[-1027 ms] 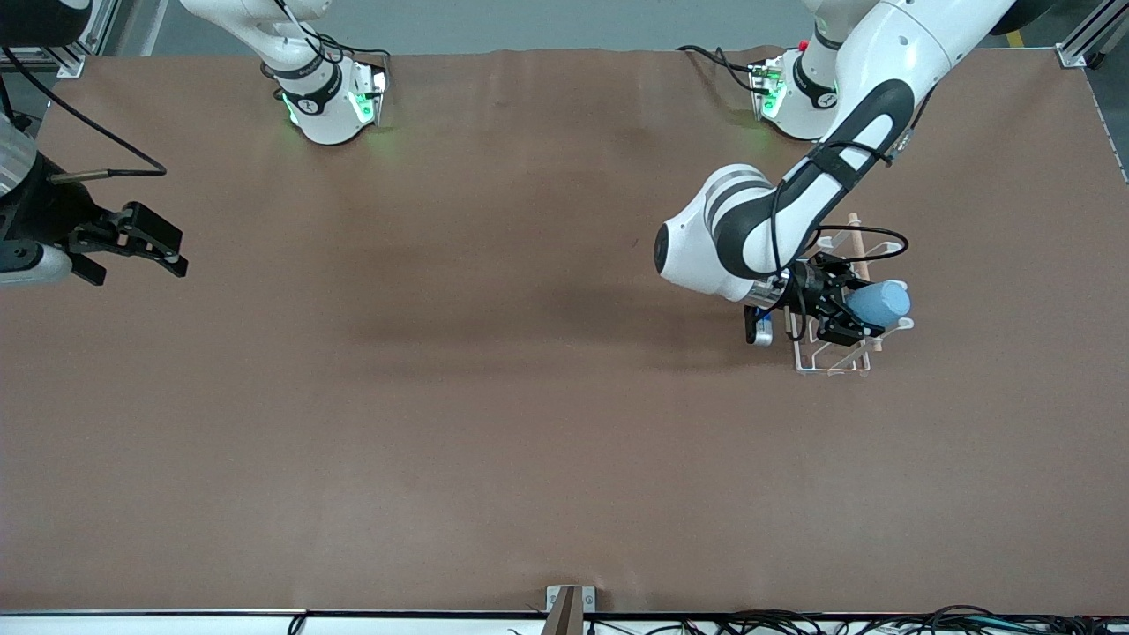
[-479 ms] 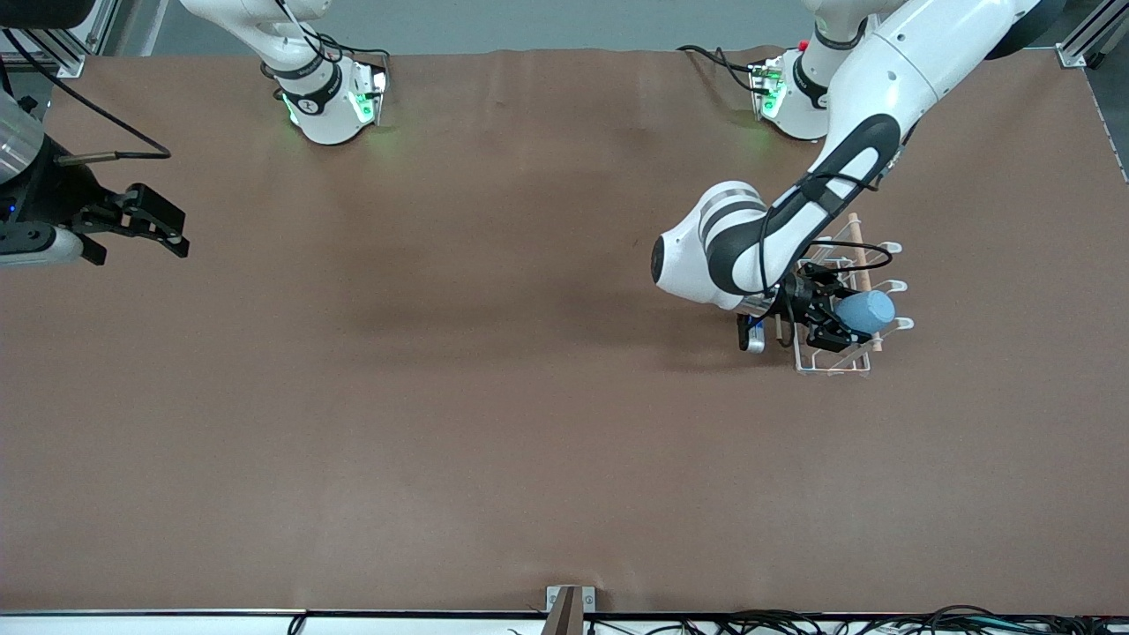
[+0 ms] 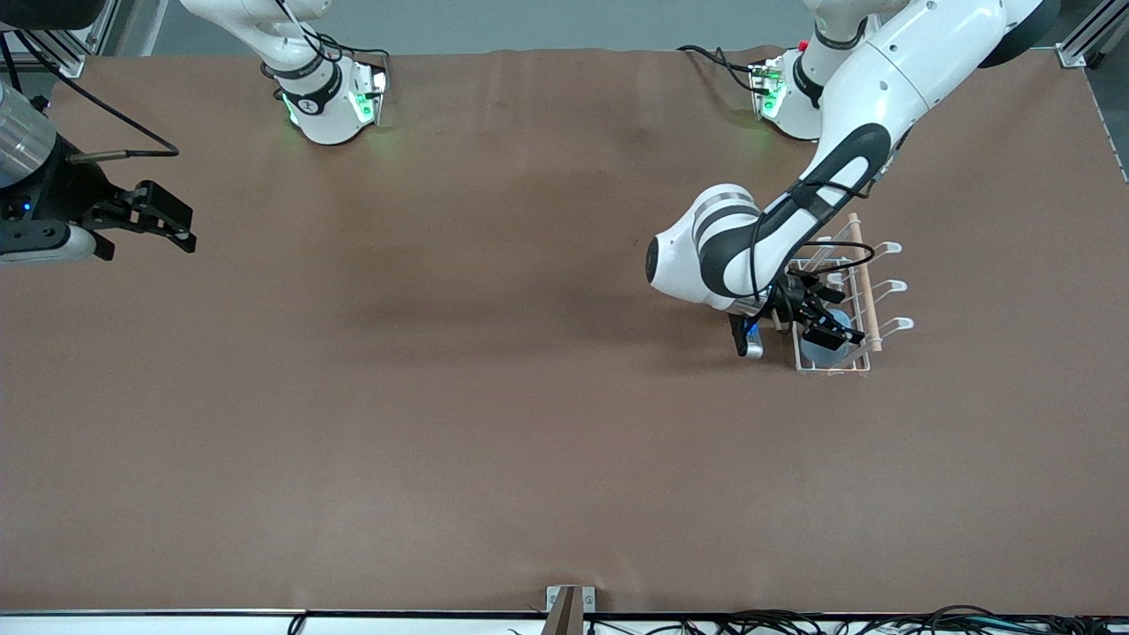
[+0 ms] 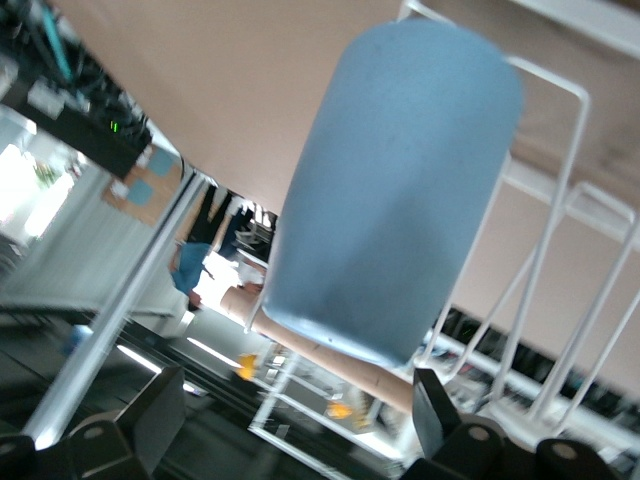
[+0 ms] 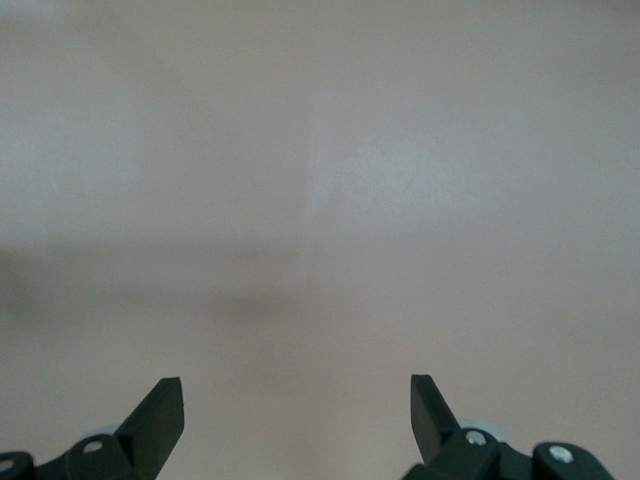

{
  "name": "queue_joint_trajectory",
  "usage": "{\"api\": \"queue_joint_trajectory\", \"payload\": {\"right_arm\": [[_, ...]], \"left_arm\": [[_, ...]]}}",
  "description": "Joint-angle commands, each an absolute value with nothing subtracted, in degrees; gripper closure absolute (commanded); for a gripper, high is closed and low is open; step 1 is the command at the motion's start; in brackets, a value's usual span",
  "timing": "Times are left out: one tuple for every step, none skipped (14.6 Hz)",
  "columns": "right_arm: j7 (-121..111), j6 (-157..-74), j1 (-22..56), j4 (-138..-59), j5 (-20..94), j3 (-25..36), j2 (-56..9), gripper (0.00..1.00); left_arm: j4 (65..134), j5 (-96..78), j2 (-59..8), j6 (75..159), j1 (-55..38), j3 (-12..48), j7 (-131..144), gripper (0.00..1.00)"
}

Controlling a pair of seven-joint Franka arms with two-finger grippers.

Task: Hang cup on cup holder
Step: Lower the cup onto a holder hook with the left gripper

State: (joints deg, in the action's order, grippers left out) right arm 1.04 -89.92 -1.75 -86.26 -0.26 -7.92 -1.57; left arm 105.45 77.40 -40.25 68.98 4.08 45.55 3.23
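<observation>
Your left gripper (image 3: 829, 328) has dropped over the cup holder (image 3: 869, 304); fingers now spread, the cup (image 4: 390, 190) sits inverted at its camera-side end, apparently released. Right gripper (image 3: 150, 220) waits open.

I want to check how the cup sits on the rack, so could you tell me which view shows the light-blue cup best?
The left wrist view: the light-blue cup fills it, against the white wire rack. The front view shows only a sliver of it under the left gripper. The right wrist view shows none of it.
</observation>
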Motion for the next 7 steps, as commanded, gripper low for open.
{"api": "queue_joint_trajectory", "payload": {"right_arm": [[1.58, -90.70, -2.46, -88.42, -0.62, -8.44, 0.35, 0.00], [1.67, -90.53, -2.37, -88.42, -0.70, -8.35, 0.35, 0.00], [2.10, -90.35, -2.37, -88.42, -0.79, -8.26, 0.26, 0.00], [2.11, -90.53, -2.55, -88.16, -1.49, -8.26, 0.26, 0.00], [2.11, -90.79, -2.72, -87.89, -1.67, -8.17, 0.26, 0.00], [2.11, -90.88, -2.90, -87.72, -1.84, -8.00, 0.18, 0.00], [2.11, -90.88, -3.25, -87.37, -2.28, -7.91, -0.09, 0.00]], "left_arm": [[96.63, 69.82, -40.43, 67.85, 2.46, 45.79, 10.79, 0.00], [93.02, 66.74, -40.26, 67.94, 2.37, 45.88, 11.77, 0.00], [89.07, 63.49, -39.99, 67.94, 2.37, 46.05, 12.13, 0.00], [85.90, 60.93, -39.73, 67.85, 2.37, 46.58, 12.56, 0.00], [82.82, 58.82, -38.94, 67.94, 2.55, 46.76, 13.53, 0.00], [80.44, 57.58, -38.59, 67.94, 2.81, 46.84, 14.06, 0.00], [77.72, 55.65, -38.15, 67.94, 3.07, 47.37, 14.15, 0.00]]}}
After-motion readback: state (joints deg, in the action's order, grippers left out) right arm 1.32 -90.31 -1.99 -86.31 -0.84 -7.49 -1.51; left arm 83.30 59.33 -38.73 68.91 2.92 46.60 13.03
